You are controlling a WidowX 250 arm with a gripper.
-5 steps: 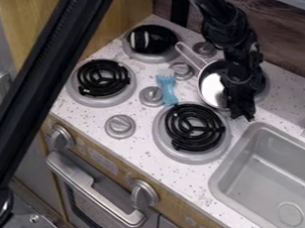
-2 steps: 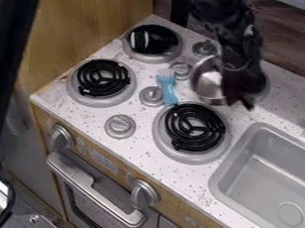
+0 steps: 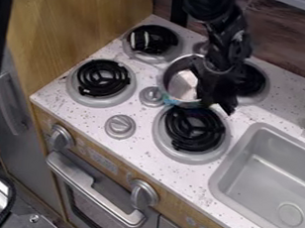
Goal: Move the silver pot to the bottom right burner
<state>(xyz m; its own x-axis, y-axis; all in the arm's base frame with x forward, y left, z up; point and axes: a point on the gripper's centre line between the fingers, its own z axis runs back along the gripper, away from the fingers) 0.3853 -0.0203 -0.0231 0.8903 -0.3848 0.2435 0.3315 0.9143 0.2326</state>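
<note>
Well to the left of the fingers (image 3: 220, 97), in your view, you have the left burner (image 3: 102, 79) and, up and left of them, the upper burner (image 3: 151, 39). Just left of the fingers is the silver pot (image 3: 173, 83), its open mouth in view, with a bit of the blue toy (image 3: 170, 101) showing at its lower edge. Your fingers are drawn in close, holding the pot by its right side; you can't make out the exact gap between the tips. Below and slightly left of them sits the bottom right burner (image 3: 192, 134), the pot being above it in the view. To their right is the right burner (image 3: 252, 82).

Compared with the earlier frames, your pot has moved left along with the fingers, now covering most of the blue toy, and more of the right burner shows behind the fingers.
</note>
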